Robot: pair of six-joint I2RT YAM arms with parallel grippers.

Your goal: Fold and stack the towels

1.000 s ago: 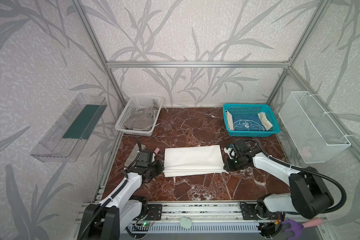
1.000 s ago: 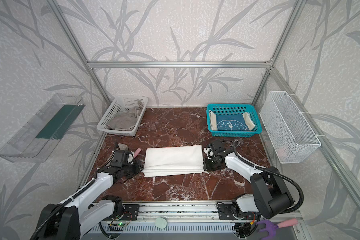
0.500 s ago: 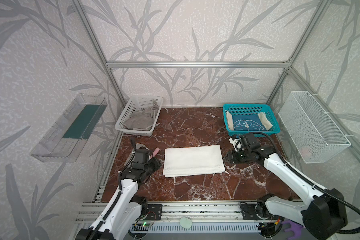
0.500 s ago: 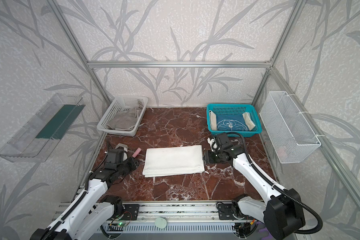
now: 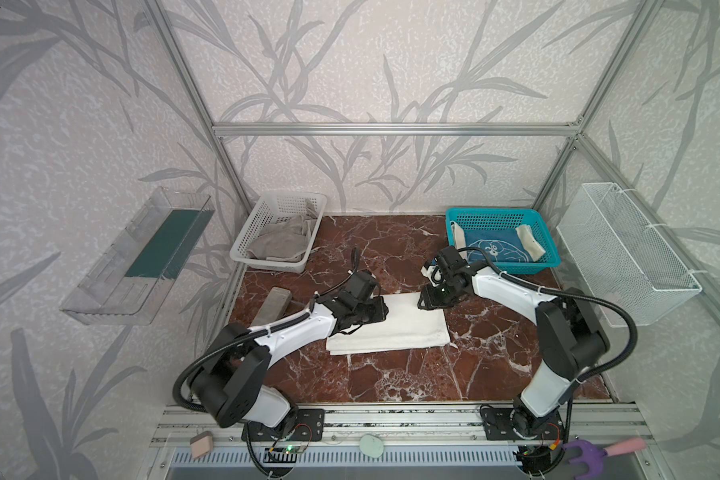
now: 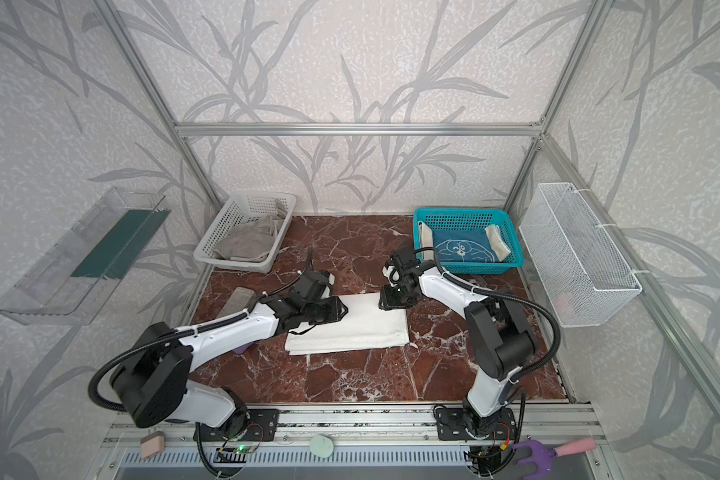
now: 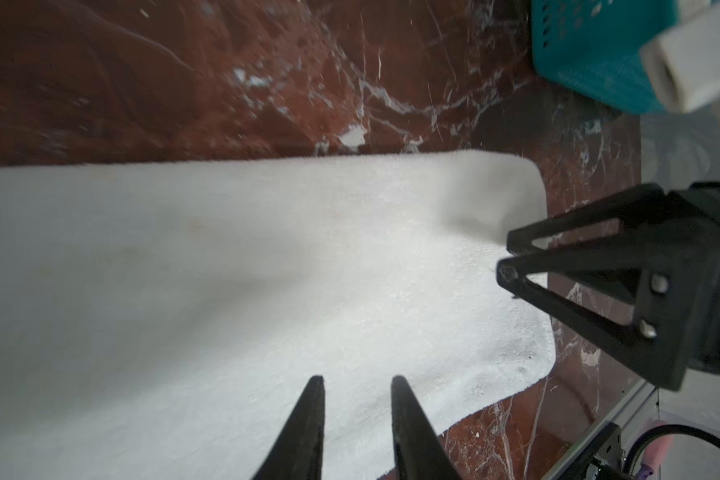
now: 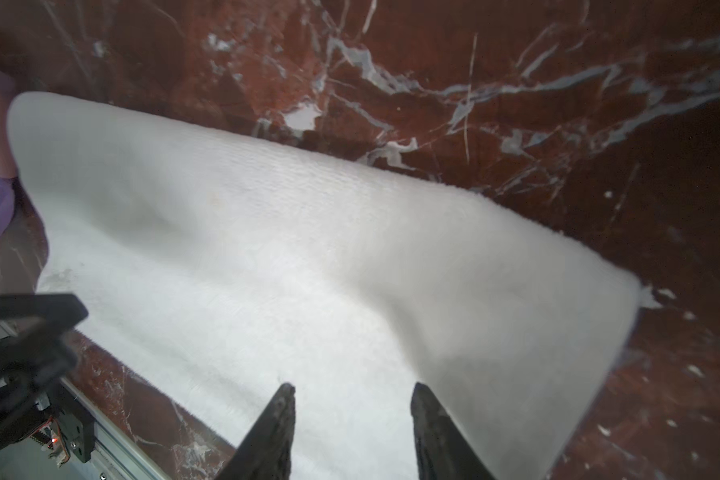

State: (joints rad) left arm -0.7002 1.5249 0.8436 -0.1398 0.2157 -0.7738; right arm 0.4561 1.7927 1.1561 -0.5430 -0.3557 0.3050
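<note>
My arms [image 5: 292, 332] are white shells with black joints and ribbed black cables [image 5: 632, 334]. My black fingers [image 7: 308, 428] taper to points. Silver screws [image 7: 659, 284] stud their trussed frames.

No words, labels, brand names, numbers or signs are showing clearly enough to read in any view. The nearest thing to a mark is sitting on the blue-and-cream towel [image 5: 493, 249], which is lying in the teal basket [image 5: 524, 266]. In both top views it is showing a white outline drawing of a round cartoon face, and any lettering beside it is too small to make out.
</note>
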